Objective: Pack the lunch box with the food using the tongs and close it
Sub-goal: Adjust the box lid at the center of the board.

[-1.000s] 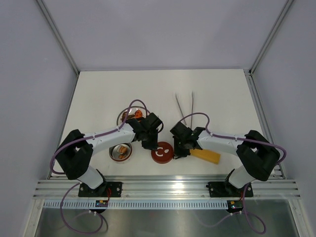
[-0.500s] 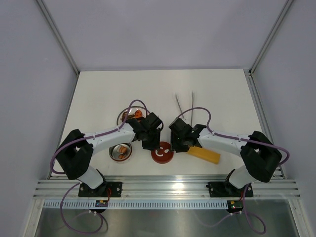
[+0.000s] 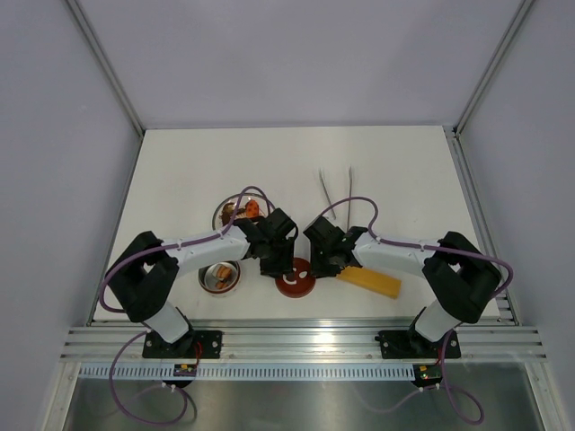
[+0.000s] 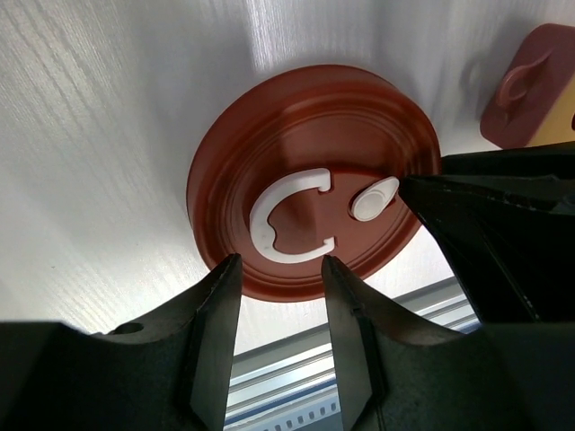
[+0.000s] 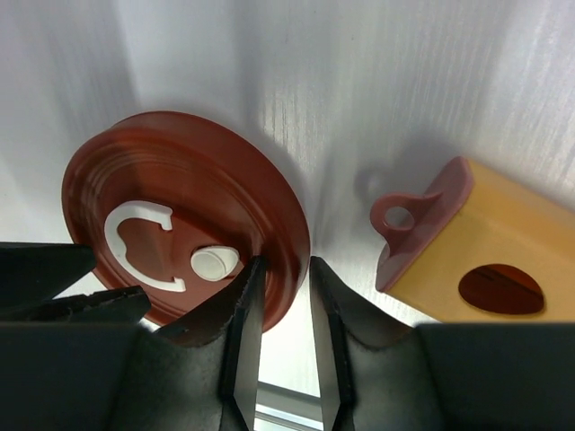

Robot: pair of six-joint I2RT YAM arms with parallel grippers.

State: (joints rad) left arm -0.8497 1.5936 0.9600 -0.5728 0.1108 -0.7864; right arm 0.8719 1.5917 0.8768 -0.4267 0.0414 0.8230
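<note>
The lid (image 4: 305, 144) lies flat on the tabletop (image 3: 180, 171), close to the near edge and about midway along it, with its white curl mark facing up. You have it bracketed, with the left gripper (image 4: 281, 262) over its left rim and the right gripper (image 5: 286, 262) over its right rim. The lid is round, so it has no long axis for you to line up on.

What counts for the coming move is where the lunch box (image 3: 207, 284) sits. It is toward the near-left corner, just beside the lid on the left arm's side, which makes your left arm the nearer one for carrying the lid across.

The left jaws stand partly open, and the lid's rim shows in the gap between them. Nothing is clamped there. The right jaws are open more narrowly and straddle the opposite rim edge. From the wrist view you cannot tell whether either pad touches the lid, and no firm grip shows.

Orange pieces are already in the box, but more food (image 3: 252, 209) sits on the silver plate (image 3: 218, 215) farther back. The tongs (image 3: 327, 190) lie apart toward the far side, their long axis running roughly far to near, and neither gripper holds them. The yellow bar (image 5: 530, 233) rests just right of the lid, so I judge the right fingers have little room on that side
</note>
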